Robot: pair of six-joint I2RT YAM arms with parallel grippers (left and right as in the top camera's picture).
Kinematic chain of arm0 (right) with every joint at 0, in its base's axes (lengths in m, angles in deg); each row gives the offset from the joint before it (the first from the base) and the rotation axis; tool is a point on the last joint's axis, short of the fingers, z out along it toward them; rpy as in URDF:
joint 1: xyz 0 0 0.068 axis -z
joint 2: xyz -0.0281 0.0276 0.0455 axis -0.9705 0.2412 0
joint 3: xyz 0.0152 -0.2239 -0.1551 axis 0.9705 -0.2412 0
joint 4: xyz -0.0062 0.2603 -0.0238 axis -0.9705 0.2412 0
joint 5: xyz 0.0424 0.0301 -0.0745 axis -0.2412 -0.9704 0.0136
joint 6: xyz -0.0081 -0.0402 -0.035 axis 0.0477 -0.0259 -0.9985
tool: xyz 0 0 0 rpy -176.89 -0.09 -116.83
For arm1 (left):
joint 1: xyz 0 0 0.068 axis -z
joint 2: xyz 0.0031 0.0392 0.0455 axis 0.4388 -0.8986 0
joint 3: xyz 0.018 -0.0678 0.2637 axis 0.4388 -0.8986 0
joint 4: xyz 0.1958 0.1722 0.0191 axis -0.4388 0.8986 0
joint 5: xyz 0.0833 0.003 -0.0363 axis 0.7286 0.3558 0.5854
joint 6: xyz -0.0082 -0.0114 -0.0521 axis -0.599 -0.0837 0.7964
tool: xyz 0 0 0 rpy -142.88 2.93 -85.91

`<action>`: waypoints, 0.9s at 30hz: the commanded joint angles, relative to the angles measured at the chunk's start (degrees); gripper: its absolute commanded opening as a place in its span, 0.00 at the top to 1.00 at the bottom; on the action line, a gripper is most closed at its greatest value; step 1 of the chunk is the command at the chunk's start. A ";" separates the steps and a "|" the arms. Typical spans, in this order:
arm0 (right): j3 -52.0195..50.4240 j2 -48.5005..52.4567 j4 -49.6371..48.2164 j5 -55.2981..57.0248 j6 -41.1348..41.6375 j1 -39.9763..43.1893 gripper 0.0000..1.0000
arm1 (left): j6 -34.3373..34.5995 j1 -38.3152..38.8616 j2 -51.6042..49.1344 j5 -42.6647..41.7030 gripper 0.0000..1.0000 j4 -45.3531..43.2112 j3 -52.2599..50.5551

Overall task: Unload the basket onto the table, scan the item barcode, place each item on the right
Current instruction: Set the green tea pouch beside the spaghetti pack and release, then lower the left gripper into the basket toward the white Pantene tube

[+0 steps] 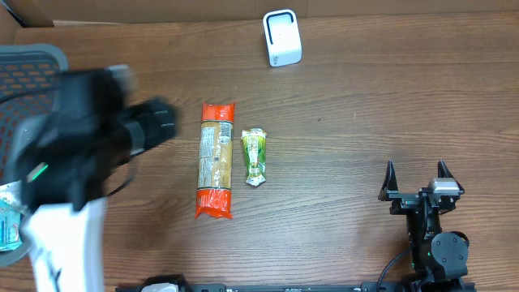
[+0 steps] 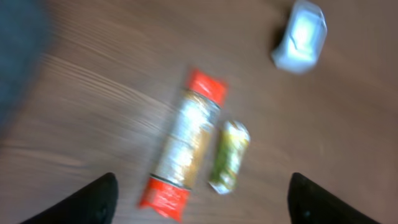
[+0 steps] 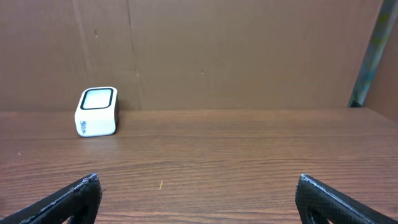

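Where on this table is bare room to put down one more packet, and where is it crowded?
Widest bare wood: between the green packet and the right tool, continuing up to the right of the white scanner. A smaller strip: between scanner and packets. Crowded at the left: the orange packet lies close beside the green one, left arm above.

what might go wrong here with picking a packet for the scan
The red packet and green packet lie almost side by side, so the open left pincer may catch both or knock one askew. The scanner stands far from both, so a loose grip may slip on the way.
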 commanded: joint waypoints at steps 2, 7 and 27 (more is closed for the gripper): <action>-0.59 -0.52 -0.37 0.07 -0.24 -0.33 0.00 | -7.80 -17.79 7.04 4.90 0.18 2.10 2.89; -0.59 -0.52 -0.37 0.07 -0.24 -0.33 0.00 | -11.23 -31.45 9.35 3.74 0.16 2.14 2.84; -0.59 -0.52 -0.37 0.07 -0.24 -0.33 0.00 | -7.45 -39.58 -4.63 4.70 0.15 3.04 2.82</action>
